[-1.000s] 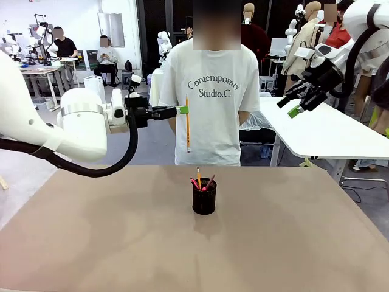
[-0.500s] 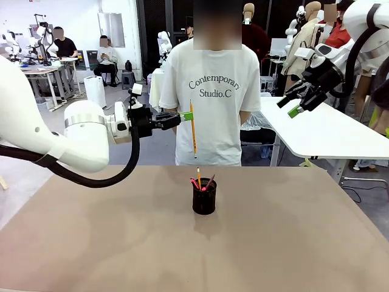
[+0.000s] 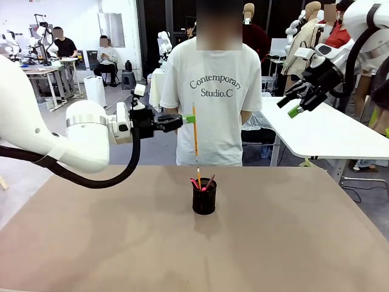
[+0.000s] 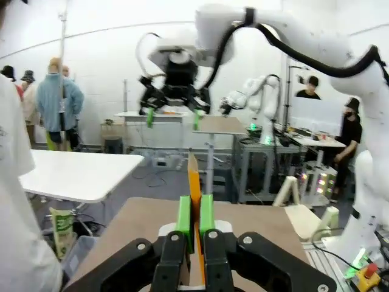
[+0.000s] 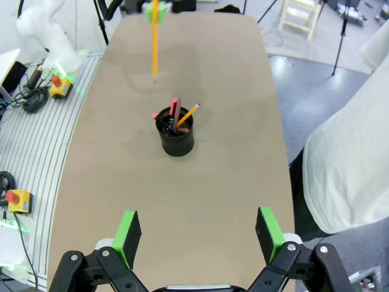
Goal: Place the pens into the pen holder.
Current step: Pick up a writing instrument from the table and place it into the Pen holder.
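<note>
My left gripper (image 3: pixel 188 119) is shut on a yellow-orange pencil (image 3: pixel 196 137) that hangs nearly upright, its tip a little above and just left of the pen holder (image 3: pixel 204 198). That holder is a small black mesh cup at the table's middle, with a second yellow pencil (image 3: pixel 198 176), a pink-red pen (image 3: pixel 194 182) and a reddish-brown pen (image 3: pixel 209 181) standing in it. In the left wrist view the green pads (image 4: pixel 184 214) pinch the held pencil (image 4: pixel 194 179). My right gripper (image 3: pixel 296 102) hangs open high at the right. From the right wrist view, the right gripper (image 5: pixel 199 234) looks down on the pen holder (image 5: pixel 176 139) and the held pencil (image 5: pixel 155 39).
A person in a white T-shirt (image 3: pixel 211 103) stands at the far edge, directly behind the held pencil. The brown table (image 3: pixel 109 243) spreads wide around the holder. A white table (image 3: pixel 328 131) stands off to the back right.
My left gripper has carried the pencil rightward and a bit lower, bringing its tip close above the holder. The right arm has stayed still.
</note>
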Robot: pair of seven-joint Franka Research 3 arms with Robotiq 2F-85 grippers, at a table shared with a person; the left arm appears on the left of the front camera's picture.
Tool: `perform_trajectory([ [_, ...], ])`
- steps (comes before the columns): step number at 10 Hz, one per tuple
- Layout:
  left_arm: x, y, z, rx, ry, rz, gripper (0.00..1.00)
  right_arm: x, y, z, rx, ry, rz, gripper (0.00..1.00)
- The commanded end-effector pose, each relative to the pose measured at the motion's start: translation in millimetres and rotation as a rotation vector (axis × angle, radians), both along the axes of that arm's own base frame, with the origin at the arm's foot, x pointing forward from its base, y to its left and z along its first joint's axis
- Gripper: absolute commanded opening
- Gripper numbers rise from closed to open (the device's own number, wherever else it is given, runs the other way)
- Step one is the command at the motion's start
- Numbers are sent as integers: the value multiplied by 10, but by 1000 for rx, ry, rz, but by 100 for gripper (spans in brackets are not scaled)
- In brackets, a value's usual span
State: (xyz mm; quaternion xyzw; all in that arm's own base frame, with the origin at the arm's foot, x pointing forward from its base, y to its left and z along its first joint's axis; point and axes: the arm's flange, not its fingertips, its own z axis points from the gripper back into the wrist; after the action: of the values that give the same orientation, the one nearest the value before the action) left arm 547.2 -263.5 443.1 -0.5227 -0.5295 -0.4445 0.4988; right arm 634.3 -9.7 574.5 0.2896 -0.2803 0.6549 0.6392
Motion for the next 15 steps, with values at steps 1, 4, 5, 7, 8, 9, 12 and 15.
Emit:
perform_trajectory([
  [1,-59,-132,-214,4,-70,-127,0,-36,14,1,0,1,-7,100],
  [4,-44,-193,-555,19,-109,-167,0,-36,14,1,0,1,-7,100],
  [5,-27,-193,-636,20,-137,-162,0,-36,14,1,0,1,-7,100],
  [7,100,-206,-766,4,-159,-111,0,-36,14,1,0,1,-7,100],
  [8,158,-213,-807,-3,-159,-99,0,-36,14,1,0,1,-7,100],
  [9,206,-213,-818,-5,-169,-87,0,-36,14,1,0,1,-7,100],
  [12,287,-243,-883,-13,-178,-60,0,-36,14,1,0,1,-7,100],
  [15,291,-271,-913,-25,-174,-55,0,-36,14,1,0,1,-7,100],
])
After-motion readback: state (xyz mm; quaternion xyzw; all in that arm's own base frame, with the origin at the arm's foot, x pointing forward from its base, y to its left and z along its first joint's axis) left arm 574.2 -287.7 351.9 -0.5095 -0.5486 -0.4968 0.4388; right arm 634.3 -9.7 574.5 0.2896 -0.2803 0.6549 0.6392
